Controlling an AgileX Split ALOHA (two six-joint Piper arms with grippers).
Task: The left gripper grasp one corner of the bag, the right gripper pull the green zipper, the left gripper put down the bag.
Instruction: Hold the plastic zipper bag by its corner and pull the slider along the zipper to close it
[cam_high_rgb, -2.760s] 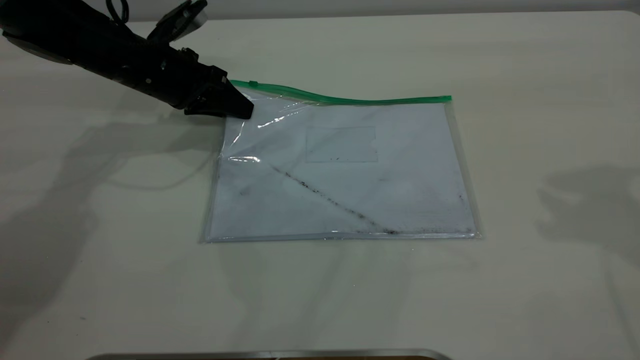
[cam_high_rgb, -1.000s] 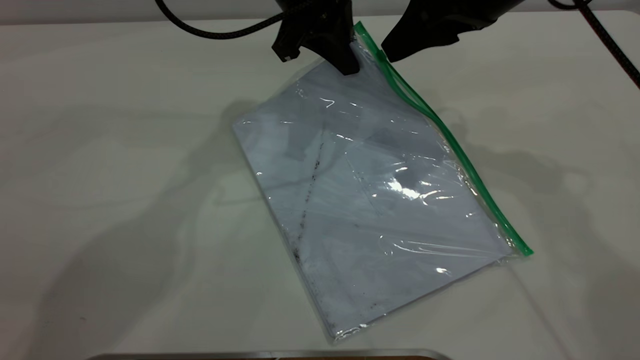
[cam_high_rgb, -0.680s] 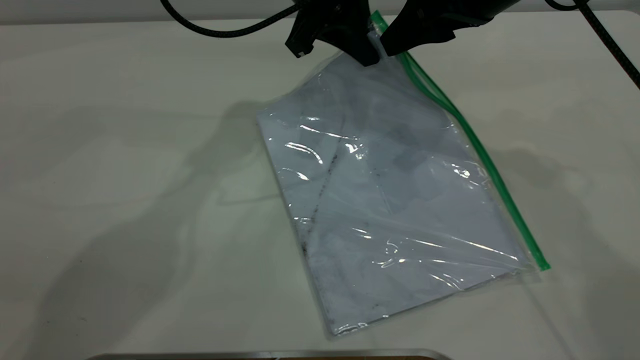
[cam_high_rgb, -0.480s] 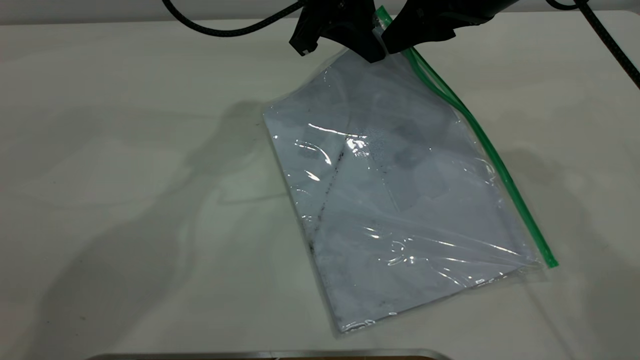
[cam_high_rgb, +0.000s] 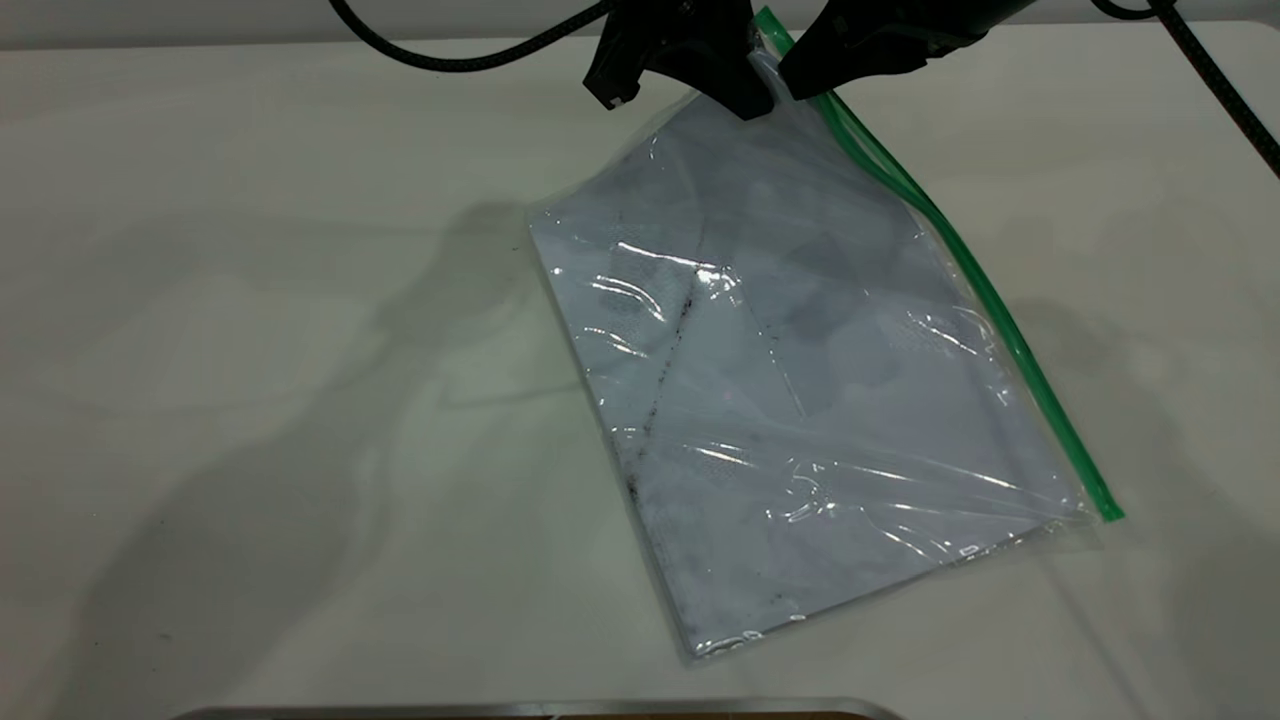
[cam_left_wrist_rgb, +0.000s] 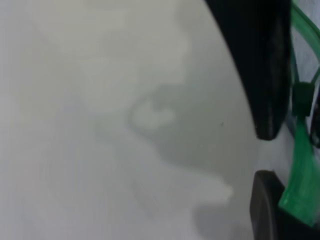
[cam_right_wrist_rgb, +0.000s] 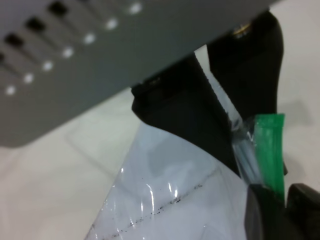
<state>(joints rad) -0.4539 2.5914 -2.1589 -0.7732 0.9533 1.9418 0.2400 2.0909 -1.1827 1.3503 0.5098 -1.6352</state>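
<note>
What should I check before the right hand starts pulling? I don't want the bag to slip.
1. Left hand clamped on a bag corner: ok.
2. Corner lifted, bag's low end resting on the table: ok.
3. Right hand at the upper end of the green zipper: ok.
4. Right hand's hold on the slider: cannot tell.
5. Zipper strip unobstructed down its length: ok.

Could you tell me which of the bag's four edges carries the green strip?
The long edge of the bag on the right arm's side: the green zipper runs along it; the others are clear.
</note>
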